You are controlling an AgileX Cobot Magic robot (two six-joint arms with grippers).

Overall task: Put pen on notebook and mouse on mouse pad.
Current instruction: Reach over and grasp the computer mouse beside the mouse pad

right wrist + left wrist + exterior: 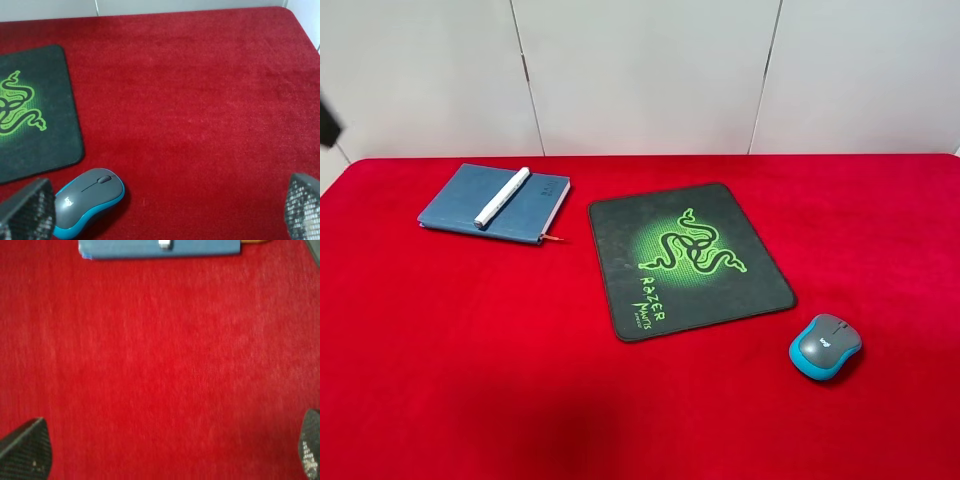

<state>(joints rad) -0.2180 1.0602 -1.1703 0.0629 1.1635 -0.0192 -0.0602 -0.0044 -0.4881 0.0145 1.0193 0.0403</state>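
Left jaws wide open, empty, over bare red surface (160, 370). Notebook (125, 247) well ahead of them, pen (503, 197) lying on its cover. Right jaws wide open, empty. Mouse (89, 199) on surface between them, close by one jaw tip, just beside mouse pad (40, 130) corner, not on it.

Pen (503, 197) on blue notebook (458, 202); teal mouse (826, 346) beside black mouse pad (620, 262).
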